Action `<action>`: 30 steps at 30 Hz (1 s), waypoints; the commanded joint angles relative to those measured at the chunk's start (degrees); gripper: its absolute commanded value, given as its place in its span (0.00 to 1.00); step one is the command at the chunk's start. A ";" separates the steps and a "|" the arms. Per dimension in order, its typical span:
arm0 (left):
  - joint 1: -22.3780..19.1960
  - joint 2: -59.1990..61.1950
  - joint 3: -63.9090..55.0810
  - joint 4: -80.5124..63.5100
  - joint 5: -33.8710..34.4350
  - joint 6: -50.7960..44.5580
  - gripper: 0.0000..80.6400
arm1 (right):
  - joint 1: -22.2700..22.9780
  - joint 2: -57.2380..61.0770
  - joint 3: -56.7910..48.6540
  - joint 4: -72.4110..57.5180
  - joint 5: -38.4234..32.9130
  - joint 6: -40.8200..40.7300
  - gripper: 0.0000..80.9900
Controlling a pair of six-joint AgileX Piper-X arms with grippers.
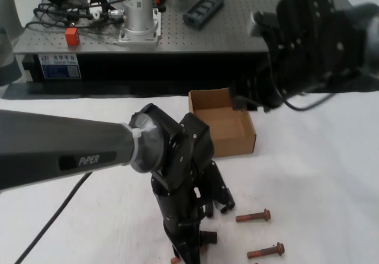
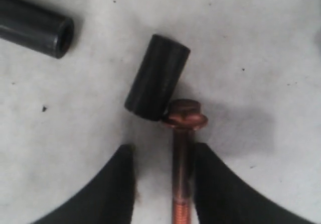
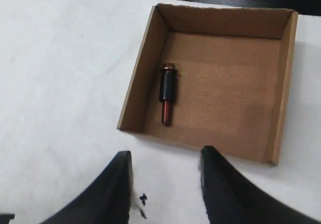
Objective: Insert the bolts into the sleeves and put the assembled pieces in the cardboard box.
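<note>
Between the parted fingers of the left end effector (image 2: 164,148) lies a copper bolt (image 2: 183,163), head touching a black sleeve (image 2: 157,77); the right end effector (image 3: 166,154), fingers apart, hangs near the cardboard box (image 3: 284,83).

White cloth (image 1: 320,175) covers the near bench surface, lightly creased. Behind it stands a grey perforated metal table (image 1: 237,36) with a dark front panel below. A small label (image 1: 57,66) sits on that panel toward the left. On the table:
- a silver upright column (image 1: 140,12) on a pale base plate
- an orange block (image 1: 71,36) near the front edge
- a tangle of black cables (image 1: 62,10) just behind the block
- a dark slotted tray (image 1: 203,8), possibly a holder of some kind
</note>
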 commanded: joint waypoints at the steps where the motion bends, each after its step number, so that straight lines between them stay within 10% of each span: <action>1: -1.68 1.61 -0.61 -0.61 -0.27 0.58 0.19 | -0.66 -2.74 2.22 -0.68 -0.10 -0.08 0.40; 6: -3.23 2.54 -0.61 -0.61 -0.92 0.52 0.01 | -1.30 -8.55 6.35 2.65 -0.10 -1.02 0.40; 30: 7.18 -42.23 20.69 -20.58 -6.32 -31.42 0.01 | 9.61 16.42 -3.21 11.42 9.13 -6.94 0.40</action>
